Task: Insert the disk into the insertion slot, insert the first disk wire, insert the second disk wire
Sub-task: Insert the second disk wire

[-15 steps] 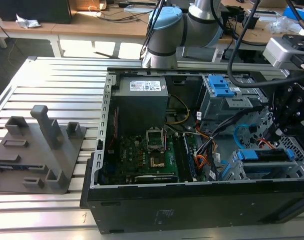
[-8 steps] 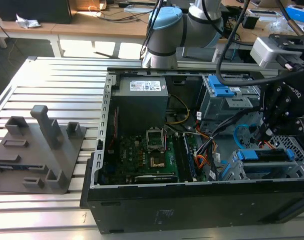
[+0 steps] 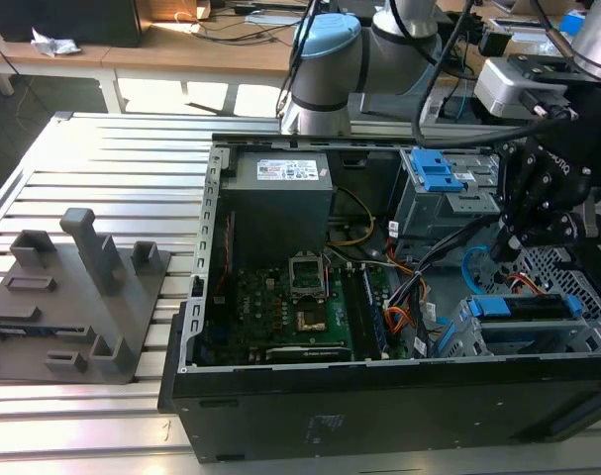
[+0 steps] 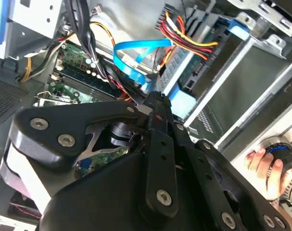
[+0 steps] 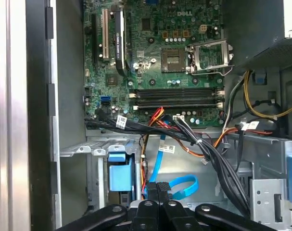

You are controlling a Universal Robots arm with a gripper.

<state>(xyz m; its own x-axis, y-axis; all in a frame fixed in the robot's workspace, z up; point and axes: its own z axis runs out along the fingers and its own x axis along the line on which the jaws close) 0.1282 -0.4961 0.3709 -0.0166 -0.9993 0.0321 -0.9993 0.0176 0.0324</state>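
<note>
The disk (image 3: 526, 307), grey in a bright blue carrier, lies in the insertion slot (image 3: 458, 334), a silver-grey cage at the case's front corner on the exterior view's right. A plug with red, yellow and black wires (image 4: 191, 44) sits against the disk's edge. My gripper (image 3: 504, 251) hangs inside the case just behind the cage. Its black fingers are pressed together at the end of a flat blue wire (image 4: 136, 45) that loops away from them. In the first wrist view the gripper (image 5: 157, 186) is beside the carrier's blue tab (image 5: 120, 174), with the blue wire (image 5: 185, 185) curling off it.
The open case (image 3: 379, 396) holds a green motherboard (image 3: 280, 307), a grey power supply (image 3: 280, 193), and a larger bay with blue latches (image 3: 437, 170). Black and orange cable bundles (image 5: 203, 144) cross near the gripper. A hand (image 4: 263, 166) holds a knob outside the case. A grey fixture (image 3: 82, 297) stands on the table.
</note>
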